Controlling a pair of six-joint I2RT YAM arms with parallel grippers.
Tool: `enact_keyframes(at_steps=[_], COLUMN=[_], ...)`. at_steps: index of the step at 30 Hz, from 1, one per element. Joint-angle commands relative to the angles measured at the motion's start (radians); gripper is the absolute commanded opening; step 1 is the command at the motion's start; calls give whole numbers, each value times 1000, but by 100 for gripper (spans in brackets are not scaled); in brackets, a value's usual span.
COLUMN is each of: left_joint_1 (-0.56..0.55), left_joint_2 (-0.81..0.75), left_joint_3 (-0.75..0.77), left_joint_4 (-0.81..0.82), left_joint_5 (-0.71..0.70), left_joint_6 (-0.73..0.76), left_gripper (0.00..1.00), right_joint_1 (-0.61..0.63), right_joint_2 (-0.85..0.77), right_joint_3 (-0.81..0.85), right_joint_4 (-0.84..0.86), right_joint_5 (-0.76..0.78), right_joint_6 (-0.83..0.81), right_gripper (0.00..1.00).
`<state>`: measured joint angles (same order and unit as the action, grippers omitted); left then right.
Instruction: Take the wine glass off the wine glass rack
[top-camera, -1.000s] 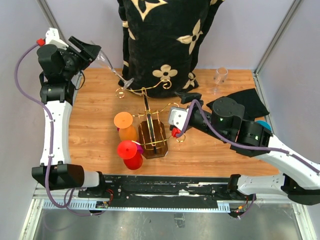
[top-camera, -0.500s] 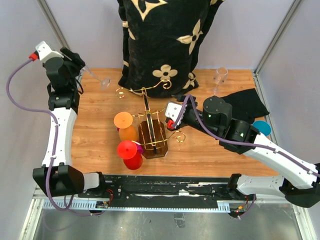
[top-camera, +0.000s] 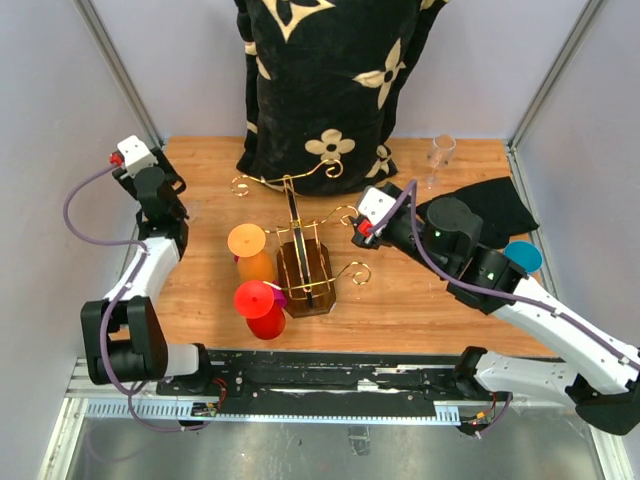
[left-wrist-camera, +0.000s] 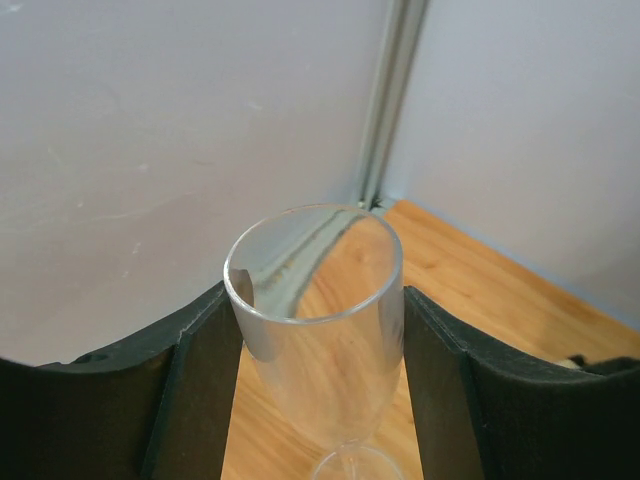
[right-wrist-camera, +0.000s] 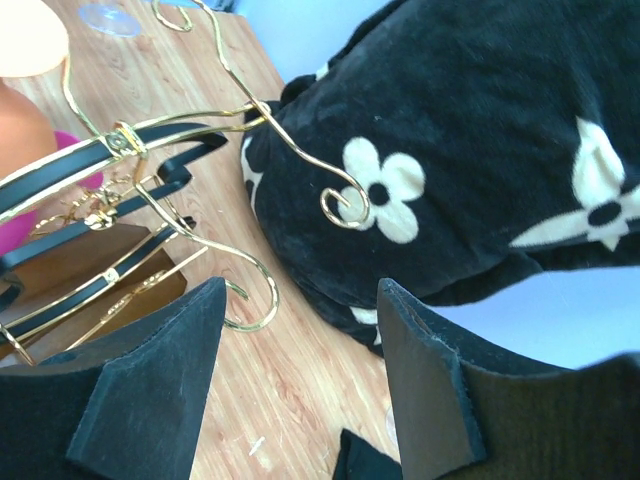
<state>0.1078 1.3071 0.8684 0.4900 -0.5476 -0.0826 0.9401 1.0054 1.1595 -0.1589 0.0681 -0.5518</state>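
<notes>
A clear wine glass (left-wrist-camera: 315, 330) stands upright between my left gripper's (left-wrist-camera: 316, 291) fingers, both pads against its bowl, its foot low over the wood by the left wall. The gripper is shut on it. In the top view the left arm (top-camera: 160, 205) hides the glass. The wine glass rack (top-camera: 305, 240), gold wire on a dark brown base, stands mid-table. My right gripper (top-camera: 358, 228) hovers open and holds nothing beside the rack's right scroll arms (right-wrist-camera: 250, 300).
An orange glass (top-camera: 250, 250) and a red glass (top-camera: 262, 308) sit upside down at the rack's left. A black flowered cloth (top-camera: 320, 80) fills the back. A clear glass (top-camera: 440, 150) stands back right, by a black cloth (top-camera: 490, 205).
My left arm swung down and forward along the left wall, turning the held glass from tilted to upright. My right gripper drew back to the right, away from the rack's base.
</notes>
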Motion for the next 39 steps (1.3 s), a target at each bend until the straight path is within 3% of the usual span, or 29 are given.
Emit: enact_keyframes(at_steps=[1,7,13,27,34,39], left_joint_1=[-2,-2,4,17,18,18], left_joint_2=[58,158,246,362,344,314], left_joint_3=[-76,-167,-169,-151,-141,-120], left_joint_4=[400,682,746,639,577,499], left_joint_5=[-121,-229,-241,-226,-228,-208], left_joint_6=[152,233,229,167,141,128], left_gripper=[48,46,46,53,74,83], right_joint_1=[-49,-84,-95,-108,-112,-117], right_joint_2=[-60,-121,-129,-134,-124,-74], right_joint_3=[-43,-107,-124,-154,-153,-99], right_joint_4=[38,47,53,70,61,7], right_joint_5=[14,16,7,5,-6,-55], right_joint_6=[68,102,131,156,168,250], right_gripper=[63,61,61,60,68,80])
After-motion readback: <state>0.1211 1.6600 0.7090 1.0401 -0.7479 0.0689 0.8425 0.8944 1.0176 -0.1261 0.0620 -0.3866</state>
